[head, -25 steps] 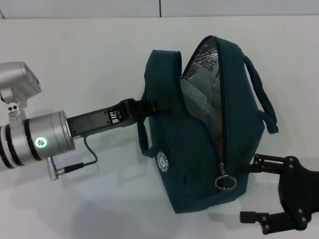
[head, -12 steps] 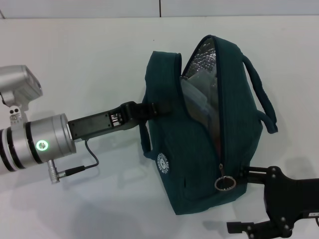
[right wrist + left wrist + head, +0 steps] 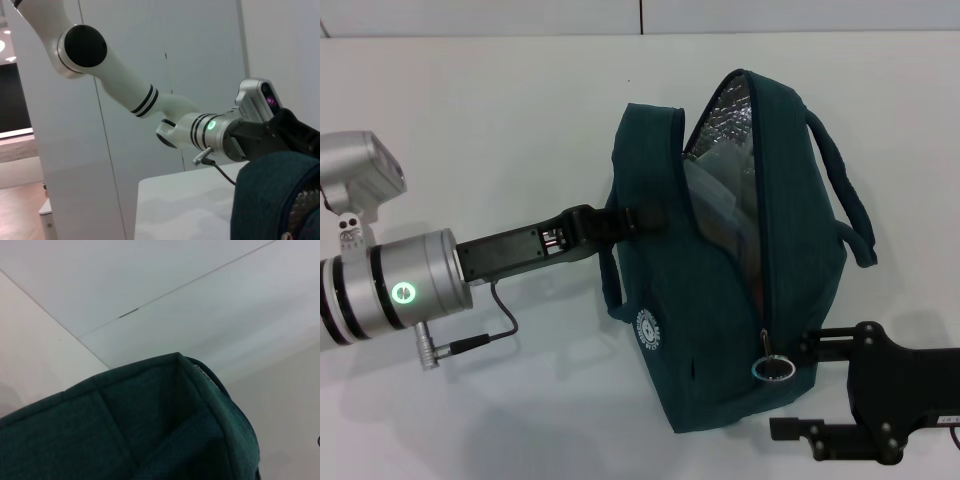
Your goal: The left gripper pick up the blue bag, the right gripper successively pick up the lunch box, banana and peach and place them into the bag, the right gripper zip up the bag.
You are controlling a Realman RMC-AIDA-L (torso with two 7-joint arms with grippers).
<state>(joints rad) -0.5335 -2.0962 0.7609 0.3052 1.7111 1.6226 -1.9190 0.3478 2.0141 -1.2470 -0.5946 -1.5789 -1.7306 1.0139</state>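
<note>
A dark teal blue bag (image 3: pixel 720 300) of coarse woven fabric stands upright on a smooth white table (image 3: pixel 500 120), its long zip undone and its mouth gaping to show crinkled silver foil lining. Through the opening, the pale, clear plastic of the lunch box (image 3: pixel 715 205) shows against the foil, resting inside the bag. Two thick rope-like handles arch from the bag, one on each side, and a small round white logo sits low on the near panel beside the metal ring zip pull (image 3: pixel 772 368) hanging at the low end of the zip. The left gripper (image 3: pixel 620 218), a black claw on a black arm with a brushed silver cuff lit by a green ring, reaches in from the left with its fingers clamped on the bag's side at the handle. The right gripper (image 3: pixel 800 385), a black two-fingered claw, sits at the lower right just beside the ring pull, its fingers spread apart, the upper fingertip close to the ring.
</note>
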